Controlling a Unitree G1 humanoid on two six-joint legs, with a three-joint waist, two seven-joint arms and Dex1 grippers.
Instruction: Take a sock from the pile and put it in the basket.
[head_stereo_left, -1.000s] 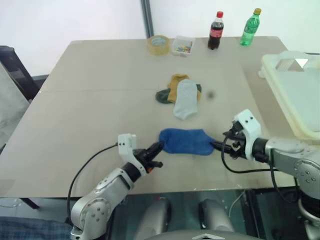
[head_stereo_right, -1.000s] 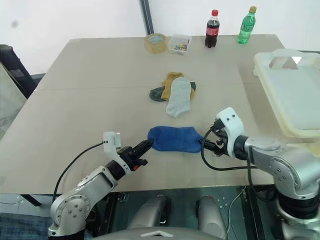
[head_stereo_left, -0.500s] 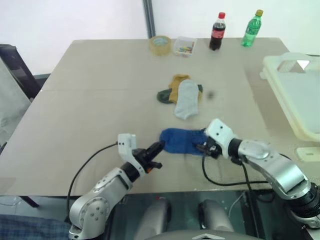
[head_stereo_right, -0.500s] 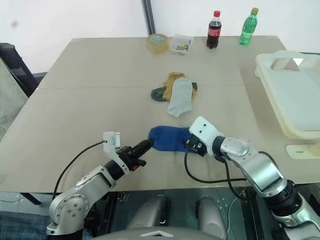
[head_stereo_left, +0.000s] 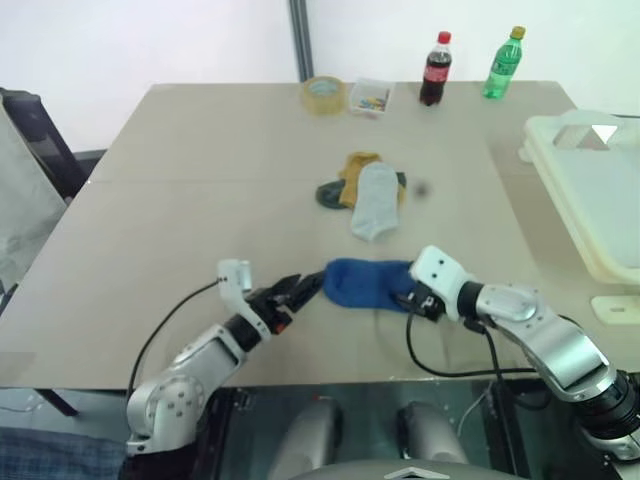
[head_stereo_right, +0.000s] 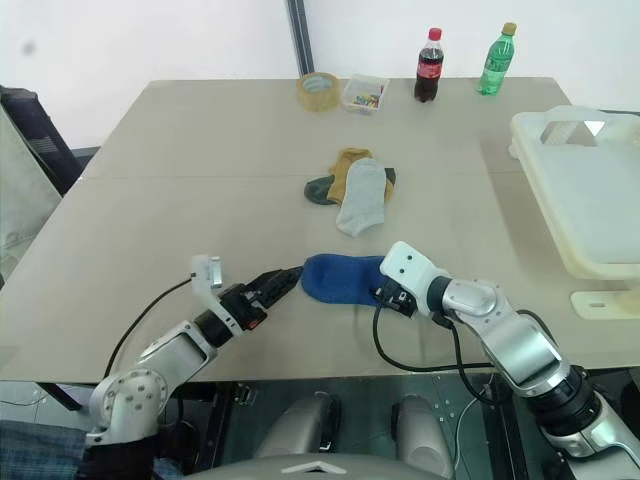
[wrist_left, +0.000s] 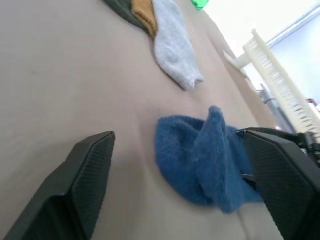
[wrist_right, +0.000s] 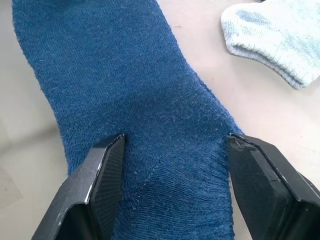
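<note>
A blue sock (head_stereo_left: 365, 283) lies flat near the table's front edge, apart from the pile (head_stereo_left: 362, 190) of mustard, pale grey and dark green socks further back. My left gripper (head_stereo_left: 302, 288) stands open just off the sock's left end; in the left wrist view its fingers (wrist_left: 75, 190) spread wide before the blue sock (wrist_left: 200, 160), which has a raised fold. My right gripper (head_stereo_left: 408, 300) rests on the sock's right end, its open fingers (wrist_right: 102, 185) astride the blue sock (wrist_right: 125, 85). The cream-white basket (head_stereo_left: 590, 190) stands at the right edge.
A tape roll (head_stereo_left: 323, 93), a small clear box (head_stereo_left: 371, 95), a cola bottle (head_stereo_left: 436, 68) and a green bottle (head_stereo_left: 503, 62) line the table's far edge. The table's front edge runs just below both grippers. A dark chair (head_stereo_left: 40, 140) stands to the left.
My left gripper has opened just short of the blue sock's left end. My right gripper moved left and down onto the sock's right end, then held still.
</note>
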